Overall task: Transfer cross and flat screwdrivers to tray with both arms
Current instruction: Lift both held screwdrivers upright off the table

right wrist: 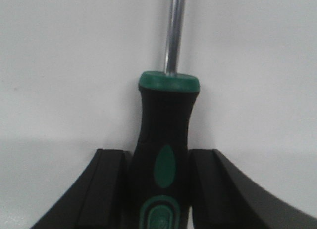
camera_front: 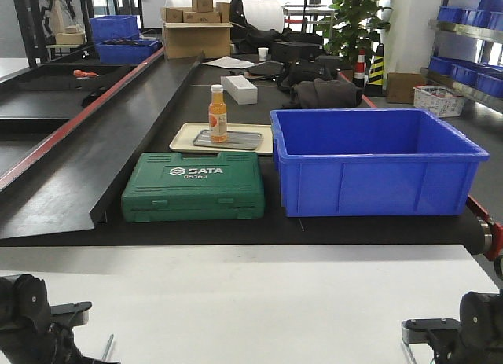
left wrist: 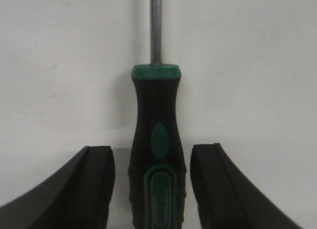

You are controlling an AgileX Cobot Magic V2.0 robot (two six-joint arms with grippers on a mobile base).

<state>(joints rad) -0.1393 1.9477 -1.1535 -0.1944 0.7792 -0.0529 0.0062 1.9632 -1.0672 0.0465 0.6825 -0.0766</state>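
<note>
Judging from how things lie, the transfer is placed at its very start: nothing has been delivered yet. The white table [camera_front: 251, 301] is spread beneath both grippers, and both tools are found on or just over it, not in the tray. Well ahead of the grippers, past the table's far edge, a deep blue bin [camera_front: 369, 183] is set in front of the right one, and a green tool case [camera_front: 192, 195] ahead of the left one, towards the middle. Just beyond the case a beige tray [camera_front: 182, 136] is laid, and on it the grey metal tray [camera_front: 244, 141] is carried. No screwdriver is seen in it; only an orange bottle [camera_front: 218, 112] is stood upright on it.

The left gripper [left wrist: 152, 149] is held spread. Its fingers [left wrist: 94, 184] are placed either side of the handle of the left screwdriver [left wrist: 154, 115], and a gap is seen on each side, so the handle is straddled but not gripped. The right gripper [right wrist: 158, 152] appears drawn in on the right screwdriver [right wrist: 164, 120]: its pads are seen against the black handle on both sides, and no clear gap can be made out. Each shaft is pointed straight away from its gripper. Whether the right tool is raised off the table cannot be told, nor which tool is the cross one, since both tips are cut off.

Nearly everything is therefore left: the left grip is to be closed, both tools lifted, carried forward past the case, and laid in the grey metal tray clear of the bottle.
</note>
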